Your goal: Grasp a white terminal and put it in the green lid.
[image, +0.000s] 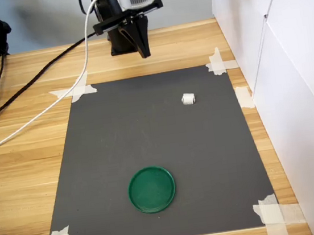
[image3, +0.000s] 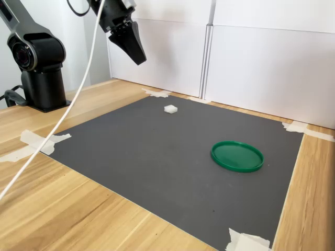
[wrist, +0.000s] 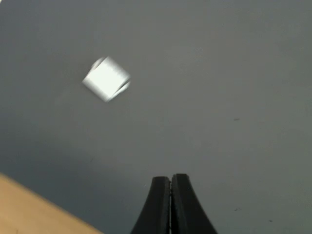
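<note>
The white terminal (image: 188,99) (image3: 170,109) lies on the dark grey mat (image: 148,141), toward the far right in the first exterior view. It shows blurred in the wrist view (wrist: 107,79), away from the fingertips. The green lid (image: 151,189) (image3: 237,156) rests flat and empty near the mat's front edge in the first exterior view. My gripper (image: 144,53) (image3: 140,59) (wrist: 171,183) hangs high above the mat's far edge, shut, its two black fingers pressed together with nothing between them.
White panels (image: 290,78) wall off the right side in the first exterior view. Tape strips (image: 79,91) hold the mat's corners to the wooden table (image: 25,168). A white cable (image3: 73,99) trails from the arm; the arm's black base (image3: 44,78) stands beyond the mat.
</note>
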`<action>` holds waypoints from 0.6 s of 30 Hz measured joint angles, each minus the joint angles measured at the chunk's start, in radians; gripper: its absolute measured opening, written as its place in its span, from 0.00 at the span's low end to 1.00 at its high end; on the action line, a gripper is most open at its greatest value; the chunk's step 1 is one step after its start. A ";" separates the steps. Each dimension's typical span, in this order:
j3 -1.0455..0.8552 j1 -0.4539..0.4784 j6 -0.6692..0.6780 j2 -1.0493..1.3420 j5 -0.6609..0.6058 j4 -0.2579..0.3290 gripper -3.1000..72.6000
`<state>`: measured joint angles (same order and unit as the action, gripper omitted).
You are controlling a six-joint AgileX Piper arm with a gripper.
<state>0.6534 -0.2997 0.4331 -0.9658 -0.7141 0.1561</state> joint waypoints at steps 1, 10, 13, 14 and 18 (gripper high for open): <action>0.009 -0.016 0.006 -0.013 -0.012 -0.006 0.01; 0.149 -0.182 0.028 -0.143 -0.066 -0.018 0.01; 0.210 -0.206 0.058 -0.180 -0.135 -0.020 0.01; 0.227 -0.207 0.077 -0.191 -0.157 -0.020 0.01; 0.267 -0.207 0.220 -0.226 -0.213 -0.022 0.01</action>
<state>0.9199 -0.5067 0.6536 -1.1919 -0.9270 0.1342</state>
